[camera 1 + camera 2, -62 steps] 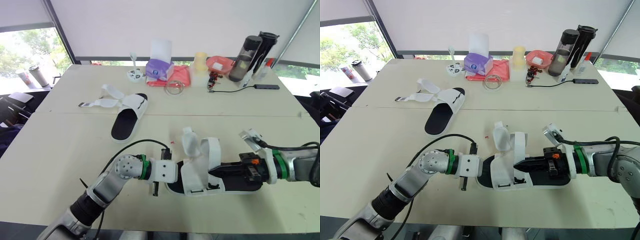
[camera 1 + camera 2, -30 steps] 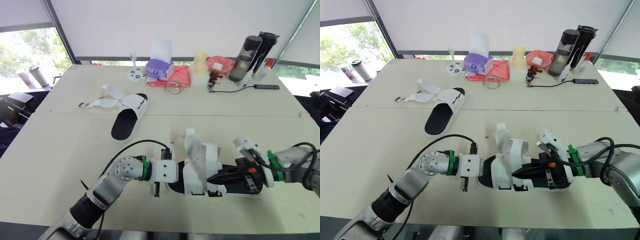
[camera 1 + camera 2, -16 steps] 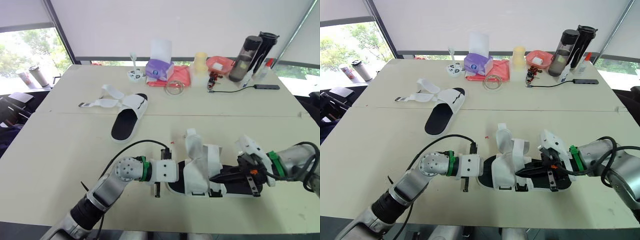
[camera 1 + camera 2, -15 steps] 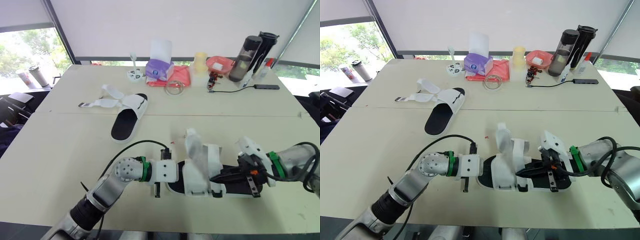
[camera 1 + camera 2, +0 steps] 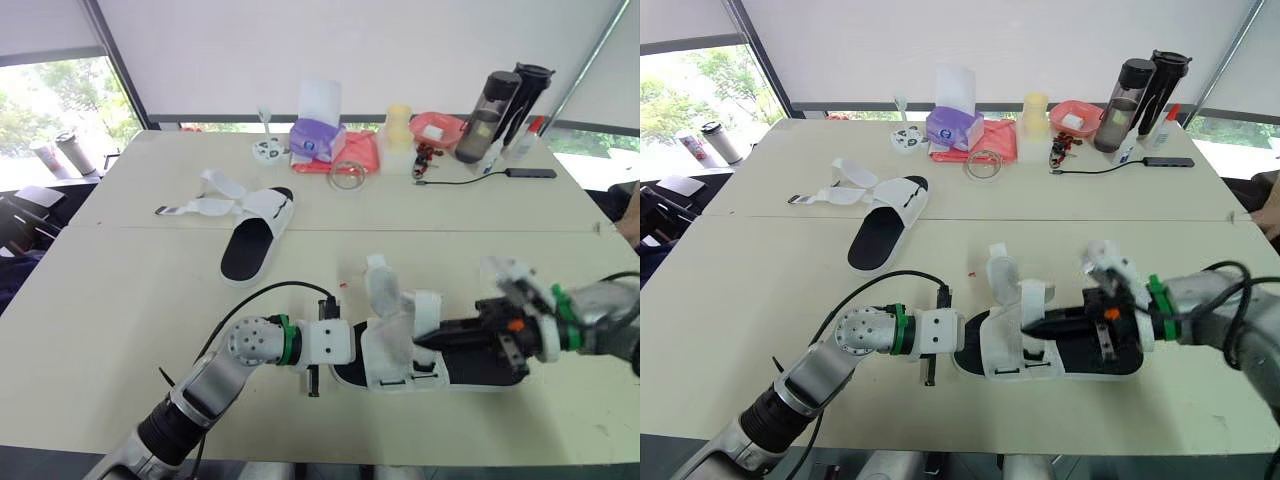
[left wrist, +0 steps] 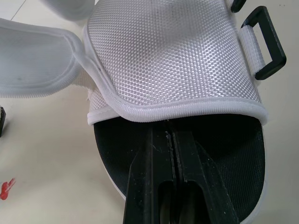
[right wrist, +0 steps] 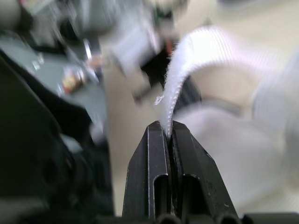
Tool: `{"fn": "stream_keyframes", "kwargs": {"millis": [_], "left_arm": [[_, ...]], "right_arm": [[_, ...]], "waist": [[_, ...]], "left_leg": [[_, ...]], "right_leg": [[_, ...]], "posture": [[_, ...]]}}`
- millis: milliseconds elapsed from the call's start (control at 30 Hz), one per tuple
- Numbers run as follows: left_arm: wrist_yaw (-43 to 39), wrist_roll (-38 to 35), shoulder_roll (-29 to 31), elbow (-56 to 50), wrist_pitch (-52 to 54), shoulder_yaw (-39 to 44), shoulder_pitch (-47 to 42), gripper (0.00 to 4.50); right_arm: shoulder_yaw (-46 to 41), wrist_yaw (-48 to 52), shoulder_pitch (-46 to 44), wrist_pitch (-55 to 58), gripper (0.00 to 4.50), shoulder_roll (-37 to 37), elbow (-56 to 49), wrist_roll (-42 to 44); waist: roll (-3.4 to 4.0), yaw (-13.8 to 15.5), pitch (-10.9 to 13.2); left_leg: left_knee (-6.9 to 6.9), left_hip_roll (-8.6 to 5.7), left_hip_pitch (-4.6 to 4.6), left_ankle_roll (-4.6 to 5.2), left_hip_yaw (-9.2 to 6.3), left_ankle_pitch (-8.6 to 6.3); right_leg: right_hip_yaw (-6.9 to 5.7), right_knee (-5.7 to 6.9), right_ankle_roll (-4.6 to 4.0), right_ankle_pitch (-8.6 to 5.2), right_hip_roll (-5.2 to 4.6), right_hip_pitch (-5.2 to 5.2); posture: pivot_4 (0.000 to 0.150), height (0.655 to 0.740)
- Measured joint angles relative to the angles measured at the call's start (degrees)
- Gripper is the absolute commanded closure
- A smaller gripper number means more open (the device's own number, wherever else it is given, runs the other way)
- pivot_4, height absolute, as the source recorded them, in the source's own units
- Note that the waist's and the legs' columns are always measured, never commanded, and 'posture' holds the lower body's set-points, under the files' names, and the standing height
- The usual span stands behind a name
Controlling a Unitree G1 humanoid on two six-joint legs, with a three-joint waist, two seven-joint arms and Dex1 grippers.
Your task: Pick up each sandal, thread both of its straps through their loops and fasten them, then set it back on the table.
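Note:
The near sandal (image 5: 388,352), white upper on a black sole, lies at the table's front with one of its two straps (image 5: 381,283) standing loose. My left gripper (image 6: 169,128) is shut at its toe end, its fingertips meeting the hem of the woven upper (image 6: 163,51). A black loop (image 6: 264,45) sits at the upper's side. From the right, my right gripper (image 5: 425,340) reaches over the footbed and is shut on the tip of a white strap (image 7: 196,51). The far sandal (image 5: 256,236) rests on the table's left middle, with its straps (image 5: 200,206) spread flat.
Along the back edge stand a purple tissue box (image 5: 318,136), a tape ring (image 5: 348,176), a yellow cup (image 5: 400,126), a pink bowl (image 5: 440,126) and two dark bottles (image 5: 496,100). A cable (image 5: 468,181) runs to a black device (image 5: 530,173).
My right wrist has rolled back level and moved a little to the right, with the strap tip still pinched. The left gripper has stayed at the toe.

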Motion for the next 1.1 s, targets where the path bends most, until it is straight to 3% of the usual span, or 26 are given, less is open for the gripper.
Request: {"fn": "stream_keyframes", "kwargs": {"millis": [167,700,1100], "left_arm": [[-0.1,0.0,0.0,0.0,-0.1,-0.1,-0.1,4.50],[0.2,0.1,0.0,-0.5,0.4,0.0,0.4,4.50],[0.6,0.1,0.0,-0.8,0.5,-0.1,0.5,4.50]], "right_arm": [[-0.7,-2.9,-0.2,3.6,4.45,0.6,0.6,3.1],[6.7,3.3,2.6,-2.0,4.45,0.9,4.2,-8.8],[6.7,6.6,3.4,-0.7,4.45,0.1,4.6,-9.7]], "waist": [[0.00,0.0,0.0],[0.02,0.0,0.0],[0.02,0.0,0.0]], "left_leg": [[-0.01,-0.01,-0.04,0.02,0.01,-0.01],[0.01,-0.01,-0.02,0.02,0.02,-0.01],[0.01,-0.01,-0.02,0.02,0.02,-0.01]], "right_leg": [[0.00,-0.04,0.01,0.00,-0.01,-0.02],[-0.01,-0.01,0.02,0.01,-0.01,-0.02],[-0.01,-0.01,0.02,0.01,0.00,-0.01]], "posture": [[0.150,0.7400],[0.150,0.7400],[0.150,0.7400]]}}
